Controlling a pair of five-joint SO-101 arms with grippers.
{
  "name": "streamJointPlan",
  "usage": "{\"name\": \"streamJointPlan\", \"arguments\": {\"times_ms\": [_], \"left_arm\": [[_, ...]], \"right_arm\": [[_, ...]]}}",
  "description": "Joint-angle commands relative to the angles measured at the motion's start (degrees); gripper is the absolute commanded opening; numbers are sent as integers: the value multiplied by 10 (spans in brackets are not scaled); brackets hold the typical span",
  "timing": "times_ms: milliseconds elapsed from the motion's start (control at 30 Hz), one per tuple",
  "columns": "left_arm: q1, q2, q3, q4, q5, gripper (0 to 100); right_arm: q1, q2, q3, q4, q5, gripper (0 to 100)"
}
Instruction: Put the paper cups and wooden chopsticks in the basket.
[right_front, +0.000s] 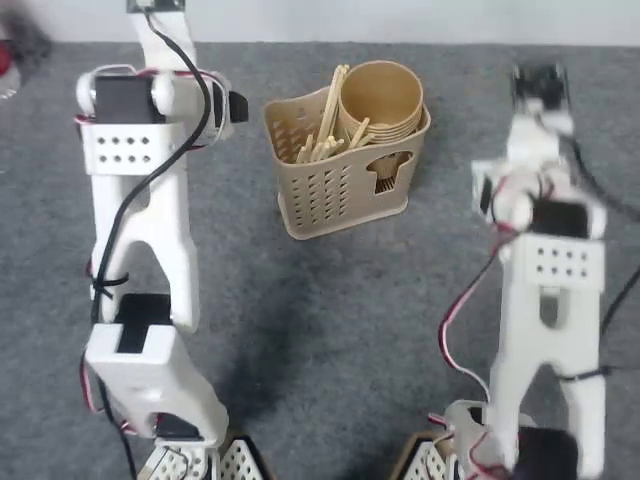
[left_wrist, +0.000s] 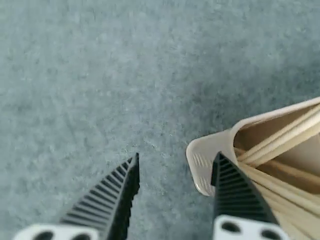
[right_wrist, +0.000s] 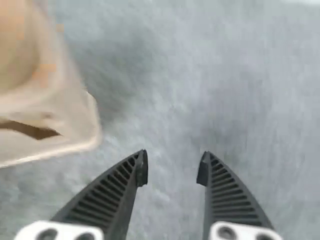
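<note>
A beige perforated basket (right_front: 340, 190) stands at the table's far middle. Stacked paper cups (right_front: 380, 100) sit in its right half and several wooden chopsticks (right_front: 325, 125) lean in its left half. My left gripper (left_wrist: 175, 167) hovers open over the carpet beside a basket corner (left_wrist: 207, 160), with chopsticks (left_wrist: 280, 150) lying inside it; nothing is between the fingers. My right gripper (right_wrist: 172, 167) is open too, empty, above bare carpet next to the basket's rim (right_wrist: 45, 125). In the high view the left arm (right_front: 150, 130) is left of the basket and the right arm (right_front: 540, 170) is to its right.
Grey carpet (right_front: 330, 330) covers the table. The arms' bases (right_front: 200, 455) stand at the near edge. A red object (right_front: 5, 60) lies at the far left edge.
</note>
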Motion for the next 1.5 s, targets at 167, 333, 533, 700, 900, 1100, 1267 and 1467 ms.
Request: {"name": "streamJointPlan", "arguments": {"times_ms": [167, 333, 533, 700, 900, 1100, 1267, 1467], "left_arm": [[-78, 1, 124, -56, 113, 232], [-121, 23, 261, -172, 151, 232], [-121, 27, 394, -340, 184, 232], [-124, 27, 445, -436, 187, 232], [-120, 28, 448, -445, 187, 232], [-120, 28, 448, -445, 187, 232], [-120, 28, 450, -445, 187, 232], [-121, 28, 450, -445, 187, 232]], "right_arm": [[-89, 224, -436, 139, 47, 190], [-109, 336, -593, 156, 48, 191], [-115, 470, -698, 159, 46, 191], [-127, 520, -779, 189, 46, 191], [-138, 535, -805, 210, 48, 191], [-181, 529, -825, 253, 48, 190], [-158, 563, -825, 255, 47, 188], [-102, 581, -859, 270, 46, 191]]}}
